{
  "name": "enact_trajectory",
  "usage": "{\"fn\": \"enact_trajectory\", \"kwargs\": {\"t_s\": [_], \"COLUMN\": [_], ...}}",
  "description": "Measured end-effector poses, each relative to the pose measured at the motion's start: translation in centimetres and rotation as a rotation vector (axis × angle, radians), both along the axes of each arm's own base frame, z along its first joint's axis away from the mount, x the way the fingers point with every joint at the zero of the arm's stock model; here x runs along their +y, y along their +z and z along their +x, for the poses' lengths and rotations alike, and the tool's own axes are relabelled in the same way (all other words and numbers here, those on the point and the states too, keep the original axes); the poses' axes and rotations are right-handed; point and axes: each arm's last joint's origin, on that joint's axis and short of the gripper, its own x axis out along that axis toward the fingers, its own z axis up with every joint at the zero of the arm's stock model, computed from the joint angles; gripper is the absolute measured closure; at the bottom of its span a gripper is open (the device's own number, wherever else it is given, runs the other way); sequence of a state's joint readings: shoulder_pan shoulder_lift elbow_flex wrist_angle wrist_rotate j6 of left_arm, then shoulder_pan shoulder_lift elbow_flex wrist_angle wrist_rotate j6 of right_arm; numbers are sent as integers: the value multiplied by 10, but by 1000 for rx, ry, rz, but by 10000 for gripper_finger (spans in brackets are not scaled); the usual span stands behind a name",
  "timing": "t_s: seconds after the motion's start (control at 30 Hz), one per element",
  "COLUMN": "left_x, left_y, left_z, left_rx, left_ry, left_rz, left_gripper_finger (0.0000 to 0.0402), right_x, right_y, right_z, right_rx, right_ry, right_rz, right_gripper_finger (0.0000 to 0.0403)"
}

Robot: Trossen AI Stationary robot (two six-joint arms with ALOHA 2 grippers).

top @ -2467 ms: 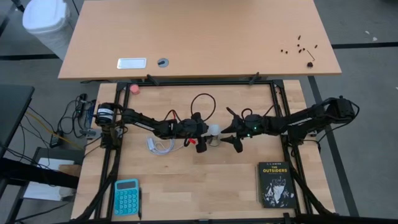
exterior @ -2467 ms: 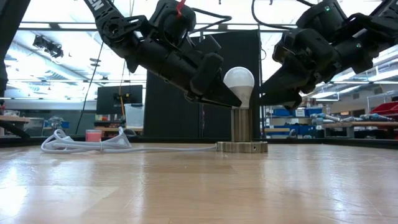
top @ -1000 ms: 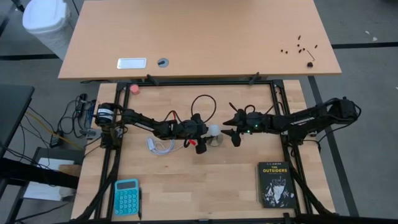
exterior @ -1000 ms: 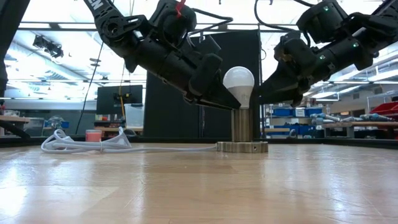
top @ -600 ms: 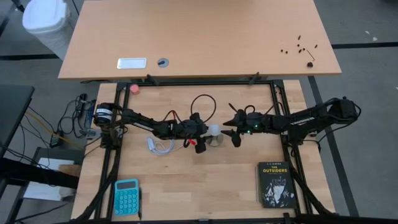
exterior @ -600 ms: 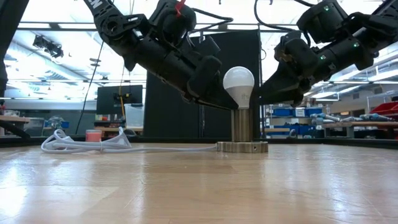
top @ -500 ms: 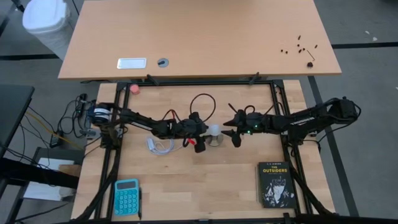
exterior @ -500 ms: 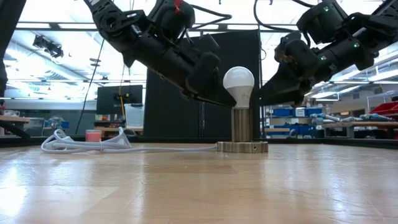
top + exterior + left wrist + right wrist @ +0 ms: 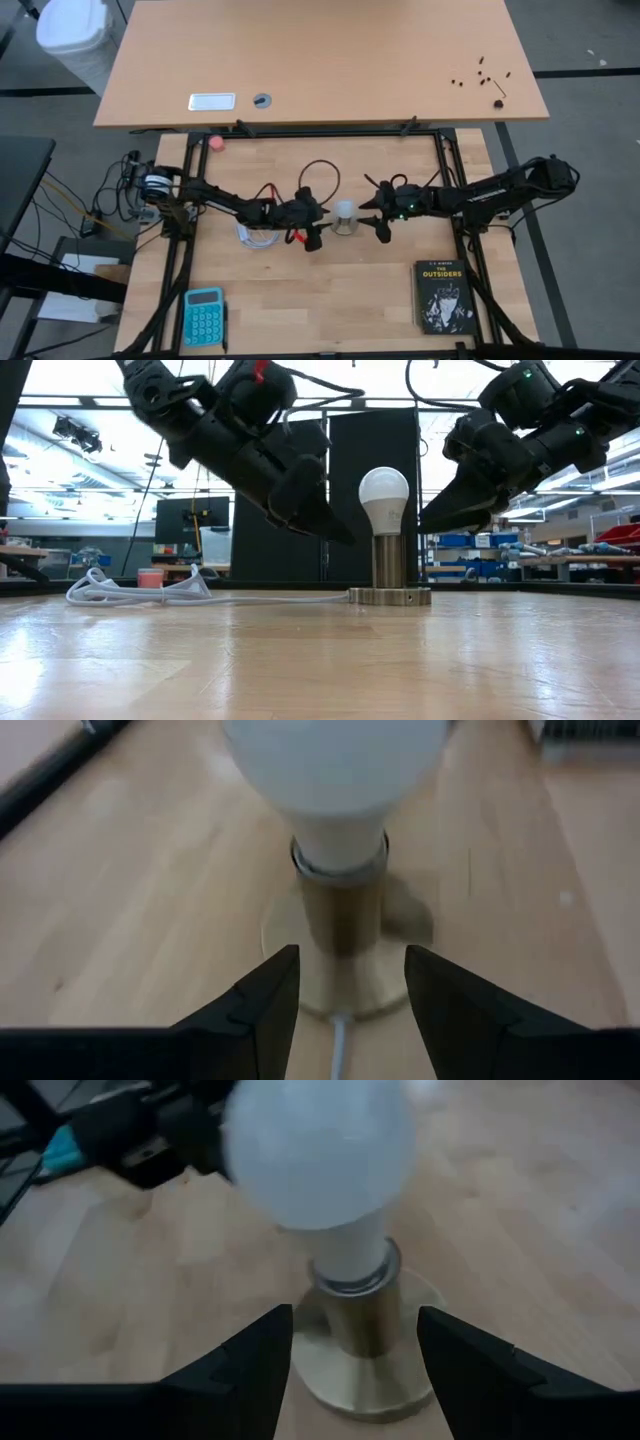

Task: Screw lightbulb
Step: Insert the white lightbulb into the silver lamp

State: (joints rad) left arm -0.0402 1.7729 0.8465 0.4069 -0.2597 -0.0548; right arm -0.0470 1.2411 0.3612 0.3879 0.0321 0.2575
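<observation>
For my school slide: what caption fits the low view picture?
Lightbulb upright in its socket, both open pincers, left and right, apart from it.

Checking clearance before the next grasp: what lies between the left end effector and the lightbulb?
Nothing: the low view shows an open gap between the left end effector and the lightbulb.

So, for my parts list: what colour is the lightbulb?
White lightbulb, clearest in the low view.

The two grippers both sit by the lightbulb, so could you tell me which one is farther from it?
The left gripper: open, clear of the lightbulb toward the white cord. The right gripper is open just beside the socket.
</observation>
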Motion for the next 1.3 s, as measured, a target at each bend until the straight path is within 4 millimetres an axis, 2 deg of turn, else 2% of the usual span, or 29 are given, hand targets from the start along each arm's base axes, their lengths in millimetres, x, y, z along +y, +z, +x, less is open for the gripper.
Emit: {"fn": "enact_trajectory", "kwargs": {"t_s": [0.2,0.7,0.87,1.13,1.3], "left_x": [-3,-1,0,-3,-3], "left_y": [6,7,14,17,18], "left_z": [1,1,-1,0,0], "left_rx": [-142,-85,-93,-105,-118], "left_ry": [33,75,102,-11,-9], "left_rz": [-15,83,107,71,72], "left_gripper_finger": [214,214,214,214,214], "right_x": [8,11,7,0,-1], "right_y": [7,10,10,10,10], "right_z": [4,5,5,5,5], "right_rx": [-78,-105,-102,-103,-110], "right_ry": [56,81,80,137,146], "right_rz": [-111,-99,-129,-173,-169], "right_gripper_finger": [176,176,176,176,176]}}
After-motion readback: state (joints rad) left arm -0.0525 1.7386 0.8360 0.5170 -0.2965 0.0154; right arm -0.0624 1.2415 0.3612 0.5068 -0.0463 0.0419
